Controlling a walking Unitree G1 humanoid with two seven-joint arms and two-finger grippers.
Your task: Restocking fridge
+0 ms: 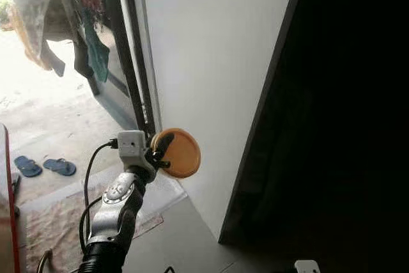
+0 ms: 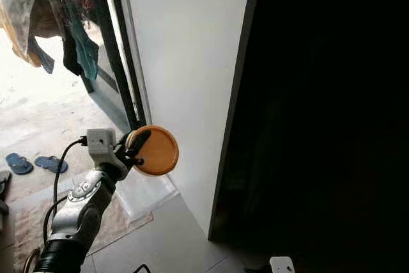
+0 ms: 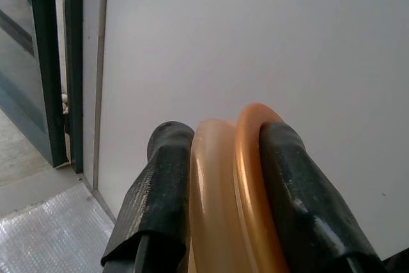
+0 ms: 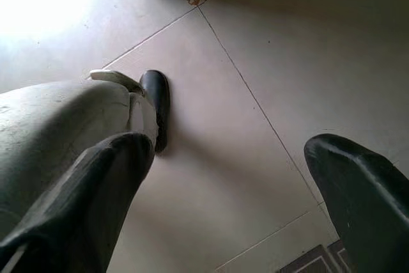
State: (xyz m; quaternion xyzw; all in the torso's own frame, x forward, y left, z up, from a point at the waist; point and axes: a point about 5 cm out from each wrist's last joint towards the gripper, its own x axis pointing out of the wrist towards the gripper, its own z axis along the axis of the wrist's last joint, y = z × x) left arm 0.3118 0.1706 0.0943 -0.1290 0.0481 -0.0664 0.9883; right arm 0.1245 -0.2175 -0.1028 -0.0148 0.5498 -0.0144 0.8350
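Fridge: tall white panel with a dark edge strip on its right; beyond that strip, deep shadow where nothing can be made out.
Orange disc: round, flat, orange item with a paler rim layer, held up in front of the white panel's lower part, close to it; contact with the panel cannot be told.
Left pincer: raised at the end of the silver left arm, black fingers clamped on the disc's edge, one on each face, as the left wrist view shows.
Right pincer: hanging low and pointed at the floor, fingers set wide apart with nothing between them.
Floor: pale tiles with thin grout lines; a black wheel and the robot's own pale base stand on them in the right wrist view.
Doorway: dark-framed glass door just left of the white panel, bright ground outside.
Outside: clothes hanging at upper left; a pair of blue flip-flops on the ground.
Mat: brownish mat under the left arm, with a clear plastic sheet lying beside the door threshold.
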